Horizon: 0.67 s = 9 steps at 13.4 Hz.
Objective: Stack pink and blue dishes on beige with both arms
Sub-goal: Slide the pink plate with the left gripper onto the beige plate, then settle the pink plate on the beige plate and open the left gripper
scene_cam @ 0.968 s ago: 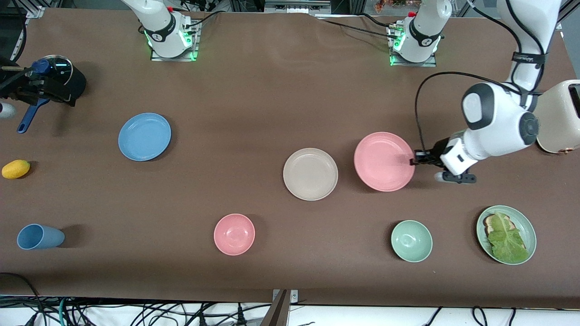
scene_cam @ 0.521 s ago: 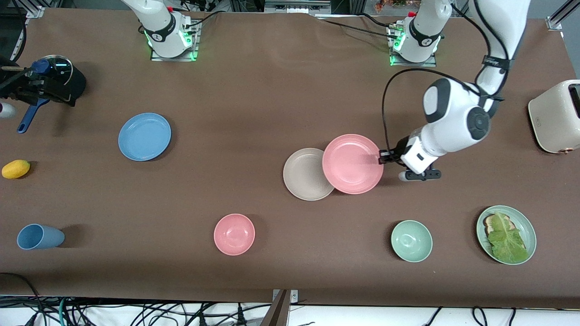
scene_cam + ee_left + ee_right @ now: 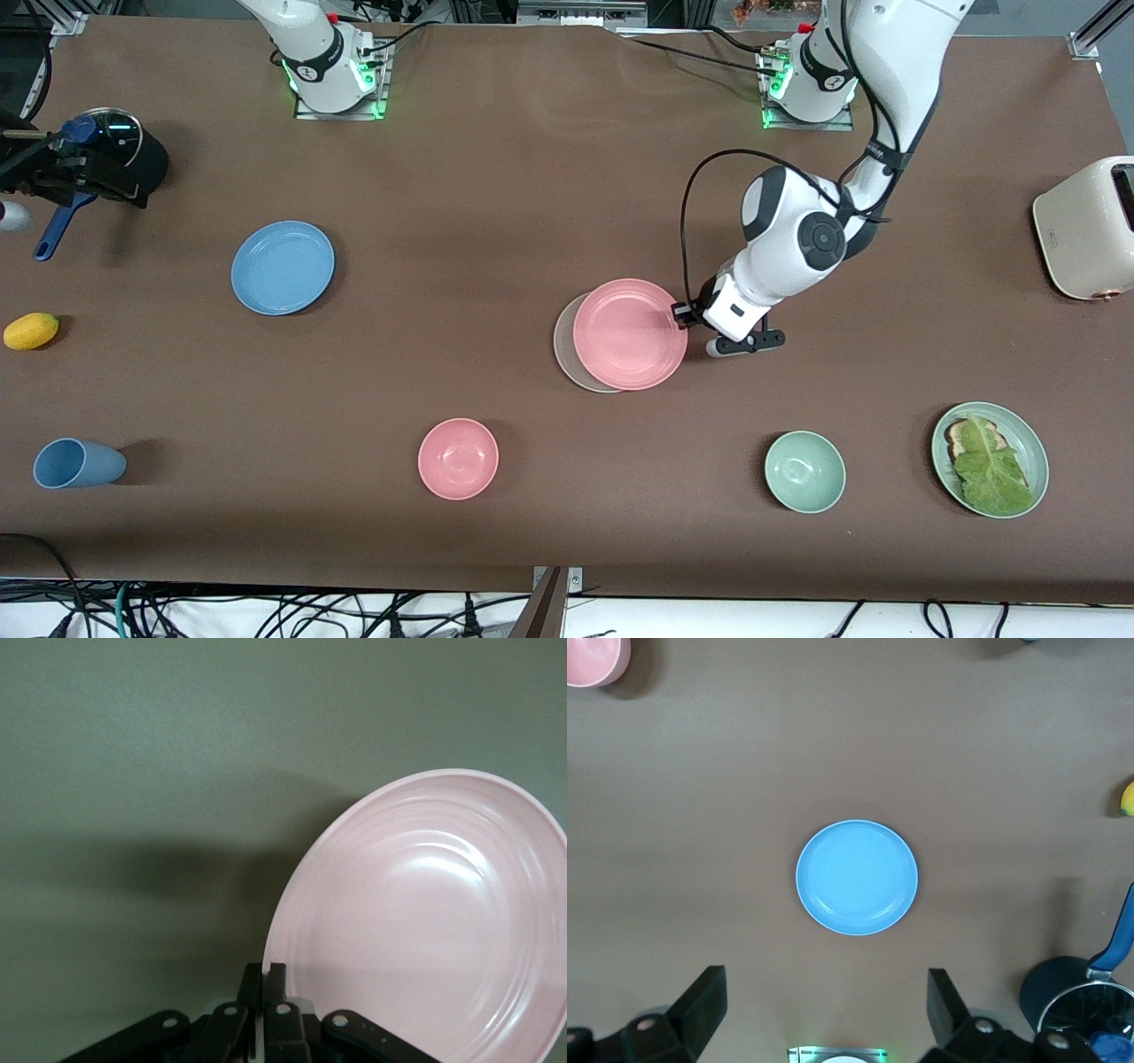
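Observation:
My left gripper (image 3: pixel 682 313) is shut on the rim of the pink plate (image 3: pixel 630 334), and the left wrist view shows its jaws (image 3: pixel 264 973) pinching that rim (image 3: pixel 434 912). The pink plate hangs over the beige plate (image 3: pixel 565 341) and covers most of it; only a crescent shows toward the right arm's end. The blue plate (image 3: pixel 283 268) lies flat on the table near the right arm's end. My right gripper (image 3: pixel 824 985) is at the left edge of the front view. It waits open high over the table, looking down on the blue plate (image 3: pixel 857 877).
A pink bowl (image 3: pixel 458 458), a green bowl (image 3: pixel 804 471) and a green plate of toast and lettuce (image 3: pixel 990 459) sit nearer the front camera. The cream toaster (image 3: pixel 1085 229) stands at the left arm's end. A blue cup (image 3: pixel 75 463), a yellow fruit (image 3: pixel 31 330) and a dark pot (image 3: pixel 115 155) are at the right arm's end.
My left gripper has carried the pink plate toward the right arm's end, from beside the beige plate to over it. The blue plate has not moved.

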Each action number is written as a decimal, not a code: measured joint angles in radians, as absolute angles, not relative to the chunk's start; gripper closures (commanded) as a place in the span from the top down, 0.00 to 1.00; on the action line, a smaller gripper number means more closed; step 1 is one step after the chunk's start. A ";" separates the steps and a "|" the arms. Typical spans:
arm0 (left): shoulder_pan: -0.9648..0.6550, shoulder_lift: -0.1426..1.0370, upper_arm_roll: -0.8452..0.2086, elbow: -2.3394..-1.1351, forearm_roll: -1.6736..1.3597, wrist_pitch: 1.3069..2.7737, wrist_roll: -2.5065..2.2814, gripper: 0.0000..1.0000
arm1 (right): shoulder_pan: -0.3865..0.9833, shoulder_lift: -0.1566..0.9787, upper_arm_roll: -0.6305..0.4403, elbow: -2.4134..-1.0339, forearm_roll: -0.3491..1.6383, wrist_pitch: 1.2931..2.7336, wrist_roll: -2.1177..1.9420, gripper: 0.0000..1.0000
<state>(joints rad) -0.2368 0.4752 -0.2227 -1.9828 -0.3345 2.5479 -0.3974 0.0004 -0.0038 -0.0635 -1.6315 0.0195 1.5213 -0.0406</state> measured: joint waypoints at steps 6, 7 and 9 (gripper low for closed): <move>-0.264 0.530 -0.223 -1.962 -0.332 2.596 -0.433 0.00 | 0.000 -0.004 -0.063 -1.632 0.019 1.521 -0.041 1.00; -0.264 0.535 -0.223 -1.958 -0.332 2.596 -0.435 0.00 | 0.000 -0.004 -0.063 -1.632 0.019 1.521 -0.041 1.00; -0.264 0.542 -0.223 -1.953 -0.332 2.596 -0.440 0.04 | 0.000 -0.004 -0.063 -1.632 0.019 1.520 -0.041 1.00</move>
<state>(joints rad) -0.2644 0.5418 -0.2226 -1.9525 -0.3324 2.5964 -0.4401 0.0004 -0.0038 -0.0635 -1.6315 0.0195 1.5205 -0.0406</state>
